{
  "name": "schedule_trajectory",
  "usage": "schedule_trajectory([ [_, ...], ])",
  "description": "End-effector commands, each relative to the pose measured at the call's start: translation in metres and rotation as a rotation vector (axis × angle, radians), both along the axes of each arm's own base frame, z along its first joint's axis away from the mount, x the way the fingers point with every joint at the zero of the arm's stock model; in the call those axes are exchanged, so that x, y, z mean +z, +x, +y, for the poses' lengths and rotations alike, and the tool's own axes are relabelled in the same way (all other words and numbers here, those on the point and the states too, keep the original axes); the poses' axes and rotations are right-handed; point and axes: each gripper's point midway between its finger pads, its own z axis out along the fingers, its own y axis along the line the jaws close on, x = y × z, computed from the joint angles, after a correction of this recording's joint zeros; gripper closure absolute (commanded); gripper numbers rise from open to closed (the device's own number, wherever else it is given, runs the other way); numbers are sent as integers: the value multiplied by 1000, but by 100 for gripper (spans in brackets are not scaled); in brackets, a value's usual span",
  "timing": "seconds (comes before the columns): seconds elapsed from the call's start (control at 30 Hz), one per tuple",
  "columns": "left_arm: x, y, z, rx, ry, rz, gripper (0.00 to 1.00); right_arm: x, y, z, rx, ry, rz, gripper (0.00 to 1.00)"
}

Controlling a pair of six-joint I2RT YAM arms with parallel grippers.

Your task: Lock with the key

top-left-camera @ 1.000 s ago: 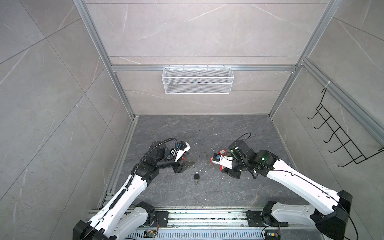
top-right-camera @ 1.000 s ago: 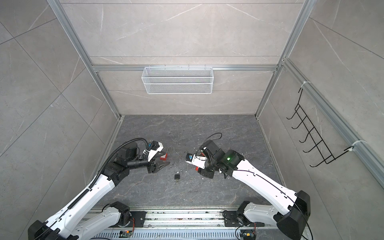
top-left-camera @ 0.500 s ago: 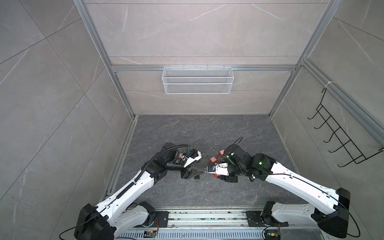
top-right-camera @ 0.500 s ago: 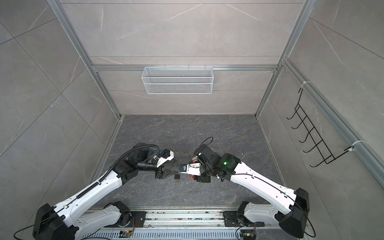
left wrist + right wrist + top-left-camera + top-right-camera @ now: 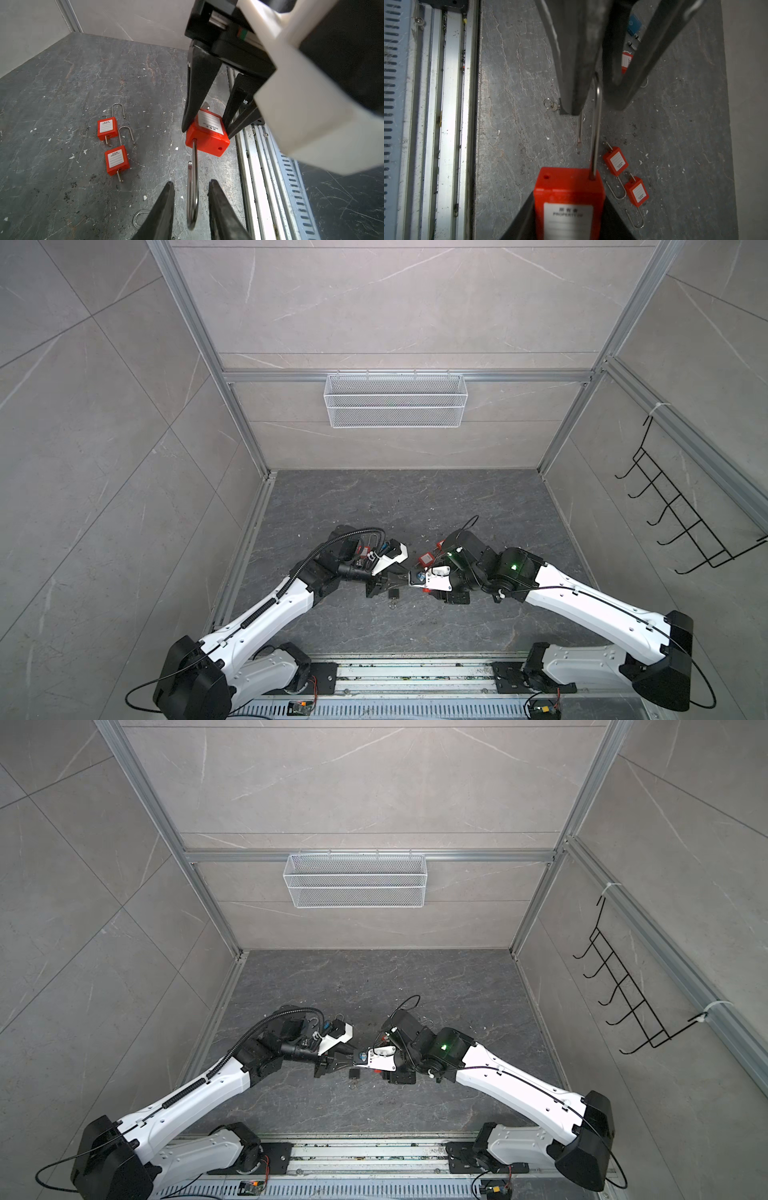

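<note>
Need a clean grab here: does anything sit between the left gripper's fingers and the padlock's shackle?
Nothing visible does. The shackle of the padlock, held by the right gripper, lies inside the open jaws of the left gripper, with bare space on either side.

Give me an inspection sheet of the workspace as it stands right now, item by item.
Surface: dark grey slab, scuffed, flecked white.
Job's things: red padlock held off the slab, shackle open, free leg out of the body; key on a ring lying on the slab.
Clutter: spare red padlocks side by side; blue item, too blurred to name.
Grippers: right gripper shut on the padlock body; left gripper open, fingers either side of the shackle.
Cables: corrugated hose along left arm; thin loop at right wrist.
Surroundings: white wire basket on back wall; black hook rack on side wall.
</note>
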Motion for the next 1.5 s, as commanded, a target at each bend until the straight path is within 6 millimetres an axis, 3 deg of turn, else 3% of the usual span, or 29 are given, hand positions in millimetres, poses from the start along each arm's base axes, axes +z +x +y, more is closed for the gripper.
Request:
schedule_trajectory([
  [0.0,20,-4,-5,-45,-52,-40,67,12,2,5,9,32,-38,77],
  [0.1,17,-3,-4,-39,-41,-43,68,11,3,3,11,18,-37,78],
  [0.43,18,-7,-5,-56,-48,-25,96,14,9,6,5,22,-64,78],
  [0.53,20,-10,-5,-64,-56,-15,100,17,12,5,2,21,-93,69],
  [0.63,28,-11,-6,-62,-81,-5,100,20,12,1,5,15,-114,52],
  [0.8,44,-12,-6,-44,-151,-12,100,23,-5,-11,27,11,-64,45],
  [0.97,51,-18,-6,-56,-181,-25,100,23,-22,-24,30,-5,33,45],
  [1.1,54,-25,-8,-78,-193,-34,100,23,-14,-28,-1,-27,18,45],
  [1.47,54,-34,-11,-100,-193,-65,100,32,-26,-18,55,-8,102,59],
])
